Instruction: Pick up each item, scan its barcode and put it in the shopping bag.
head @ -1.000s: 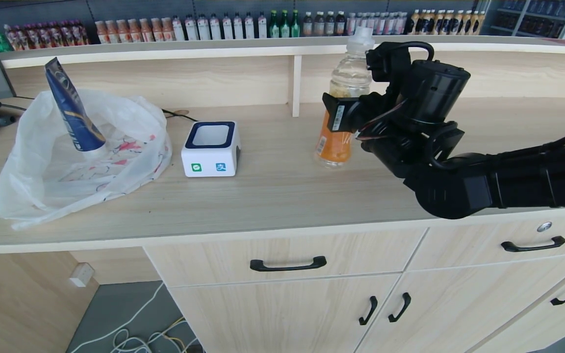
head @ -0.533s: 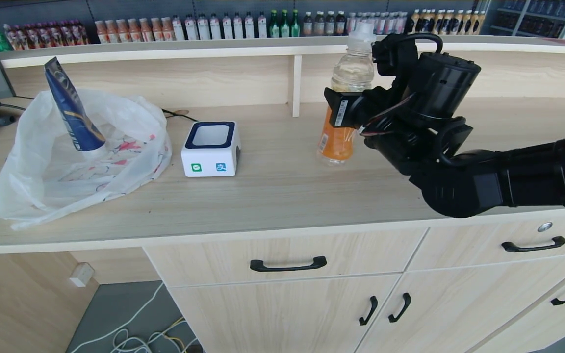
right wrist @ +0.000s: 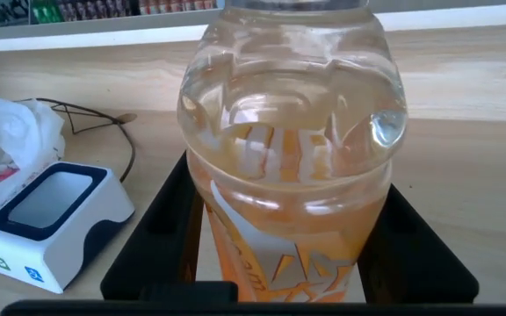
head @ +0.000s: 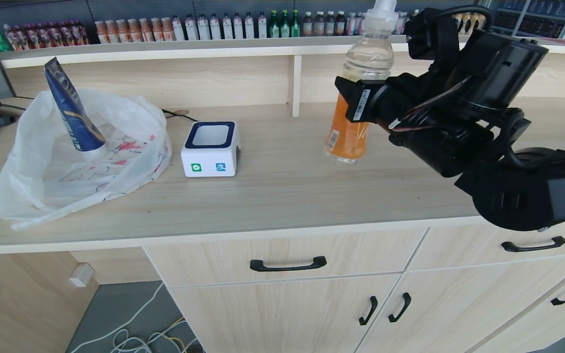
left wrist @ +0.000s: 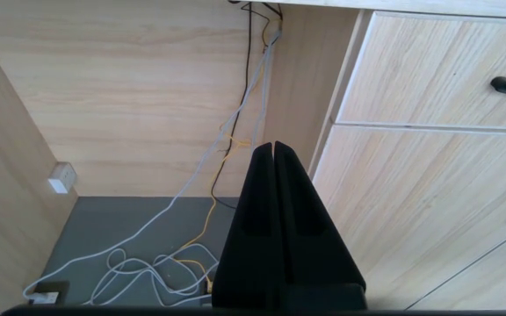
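**Orange drink bottle (head: pixel 345 137) in hand, bound for the scanner (head: pixel 210 148)**

The right gripper (head: pixel 361 105) is clamped around the upright bottle's middle. It holds the bottle over the desk (head: pixel 282 196), to the right of the scanner and well apart from the shopping bag (head: pixel 42 186). Scanning appears to be the step in hand; next, the bottle must travel left and turn its coded side toward the scanner's window.

One bottle (head: pixel 345 137), one scanner (head: pixel 211 149), one shopping bag (head: pixel 42 186), one blue tube (head: pixel 76 117); shelf bottles (head: pixel 243 25) likely several dozen.

A shop checkout: a wooden counter (head: pixel 282 196) with a payment scanner (head: pixel 211 148), before shelves of bottled drinks (head: pixel 243 24).
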